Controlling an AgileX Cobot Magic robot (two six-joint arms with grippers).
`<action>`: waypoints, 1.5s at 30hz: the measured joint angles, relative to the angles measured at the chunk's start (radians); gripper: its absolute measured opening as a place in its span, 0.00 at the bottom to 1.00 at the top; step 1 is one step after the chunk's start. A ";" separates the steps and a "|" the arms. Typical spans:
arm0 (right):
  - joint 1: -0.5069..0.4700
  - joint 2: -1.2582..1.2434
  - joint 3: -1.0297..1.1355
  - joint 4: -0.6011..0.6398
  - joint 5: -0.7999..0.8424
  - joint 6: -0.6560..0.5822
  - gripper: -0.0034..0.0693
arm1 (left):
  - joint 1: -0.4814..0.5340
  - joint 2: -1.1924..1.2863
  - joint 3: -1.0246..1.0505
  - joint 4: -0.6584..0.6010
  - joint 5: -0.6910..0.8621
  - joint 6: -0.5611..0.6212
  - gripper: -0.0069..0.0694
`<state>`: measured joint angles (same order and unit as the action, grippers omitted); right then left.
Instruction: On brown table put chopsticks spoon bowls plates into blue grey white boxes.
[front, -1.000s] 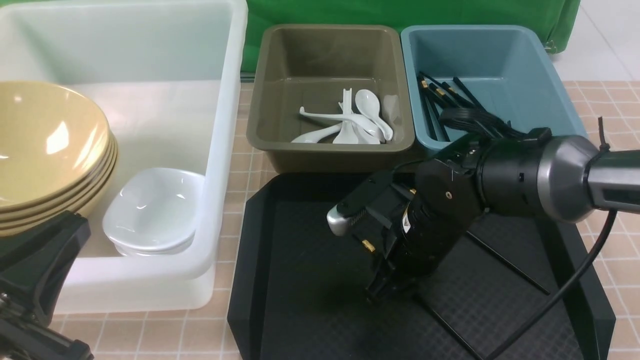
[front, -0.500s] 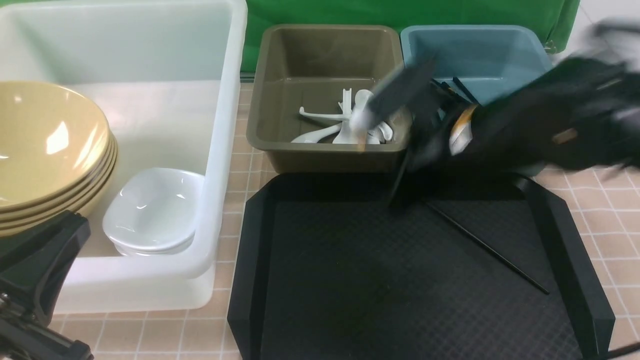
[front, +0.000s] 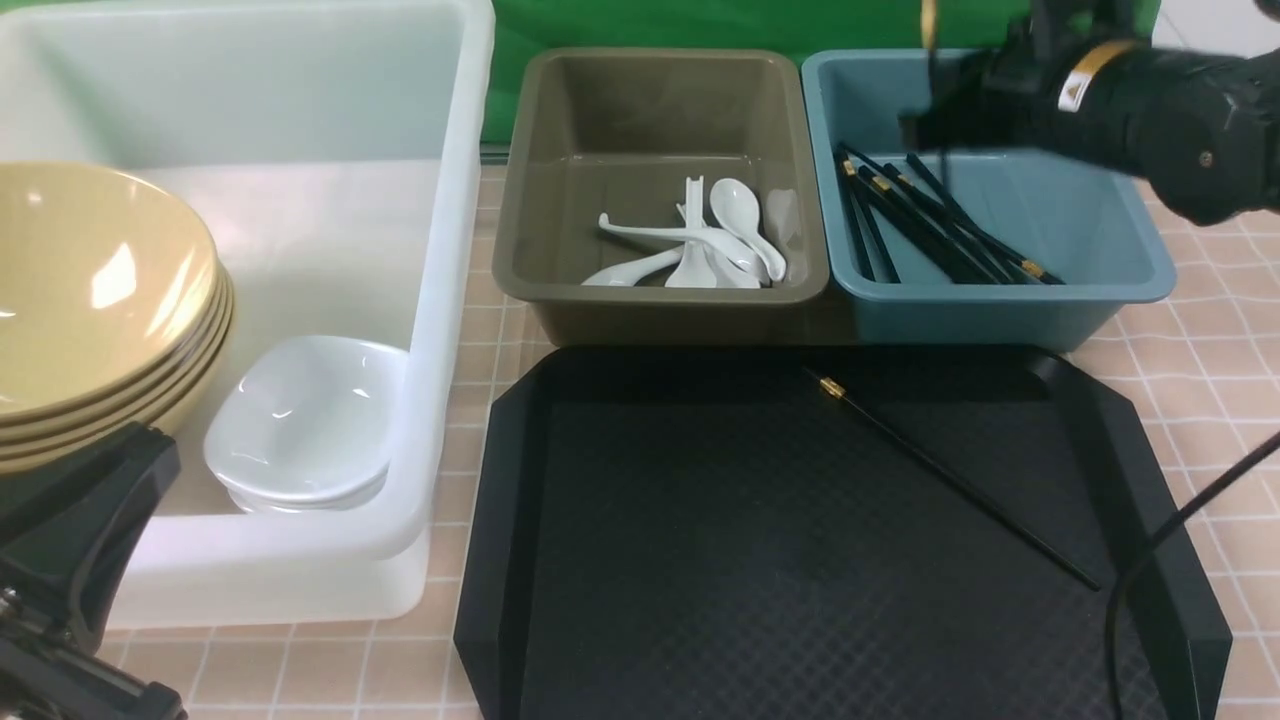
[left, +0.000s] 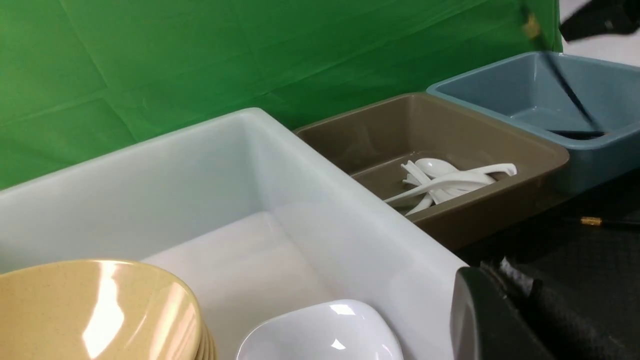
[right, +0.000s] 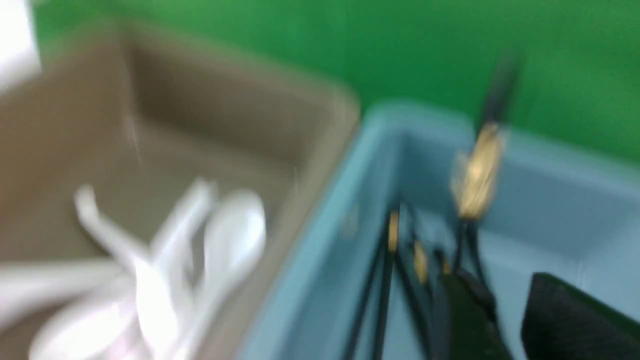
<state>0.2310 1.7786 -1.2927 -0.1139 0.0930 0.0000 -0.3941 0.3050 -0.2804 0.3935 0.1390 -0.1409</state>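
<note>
My right gripper (front: 935, 130) hovers over the blue box (front: 1100, 230), blurred; its jaws stand apart in the right wrist view (right: 495, 290). A black chopstick (front: 930, 90) with a gold band stands nearly upright beside the fingers, its tip down in the box among several chopsticks (front: 930, 225). One more chopstick (front: 950, 480) lies on the black tray (front: 650, 550). White spoons (front: 720, 245) lie in the olive-grey box (front: 650, 60). Stacked tan bowls (front: 90, 290) and white plates (front: 300, 420) sit in the white box (front: 450, 250). My left gripper (front: 70, 560) is shut and empty at the near left.
The three boxes stand in a row on the tiled brown table (front: 480, 320) in front of a green backdrop (front: 700, 20). The black tray sits just before the olive-grey and blue boxes. A cable (front: 1150, 560) from the right arm hangs over the tray's right corner.
My right arm rose from the tray carrying a chopstick and swung back and right over the blue box, where its jaws parted. One chopstick fewer lies on the tray. The left arm stayed still.
</note>
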 joint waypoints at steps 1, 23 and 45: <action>0.000 0.000 0.000 0.000 0.013 0.000 0.43 | 0.000 0.000 0.000 0.000 0.001 0.000 0.08; 0.158 0.095 0.158 0.026 0.541 -0.035 0.38 | 0.000 0.000 0.000 0.000 -0.003 0.000 0.08; 0.144 -0.264 0.134 0.225 -0.110 -0.359 0.13 | 0.000 0.000 0.000 0.004 -0.003 0.000 0.08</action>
<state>0.3751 1.5145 -1.1583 0.1115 -0.0168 -0.3592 -0.3941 0.3050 -0.2804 0.3980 0.1359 -0.1409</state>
